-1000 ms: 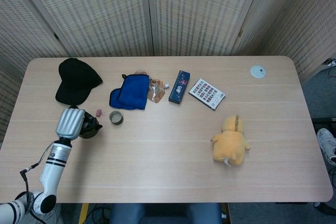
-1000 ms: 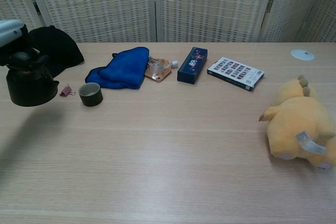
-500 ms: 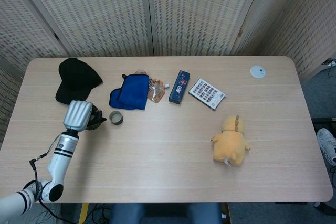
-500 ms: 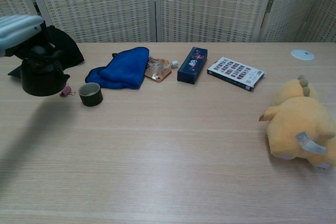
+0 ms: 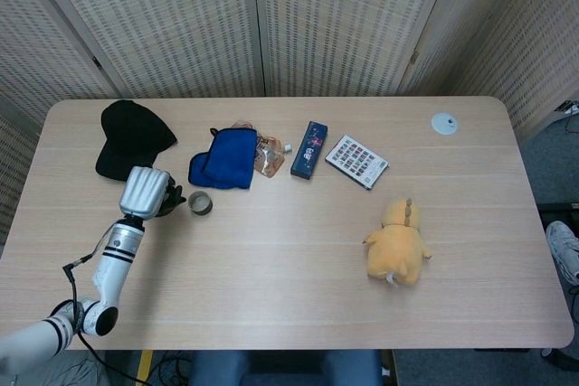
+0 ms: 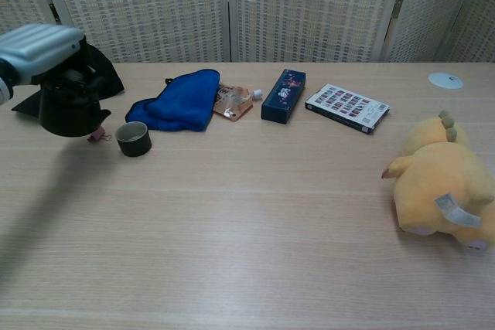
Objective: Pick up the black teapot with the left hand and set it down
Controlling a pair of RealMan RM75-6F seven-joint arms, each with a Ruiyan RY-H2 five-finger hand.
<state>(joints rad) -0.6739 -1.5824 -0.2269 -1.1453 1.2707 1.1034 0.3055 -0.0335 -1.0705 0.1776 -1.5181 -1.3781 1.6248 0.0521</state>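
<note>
At the far left we see our left hand gripping the black teapot from above; the pot hangs under the silver back of the hand, and from the chest view it appears lifted clear of the table, though we cannot tell the gap for certain. From the head view the hand covers most of the teapot, of which only a dark edge shows. Behind the pot lies a black cap. Just beside the pot's base is a small pink clip, and next to that stands a small dark cup. Further right lies a blue cloth, touching a clear orange packet. Then come a dark blue box and a flat box with a grid of pictures. Near the right edge sits a yellow plush toy, and far back a small white disc. Our right hand does not show in either view.
</note>
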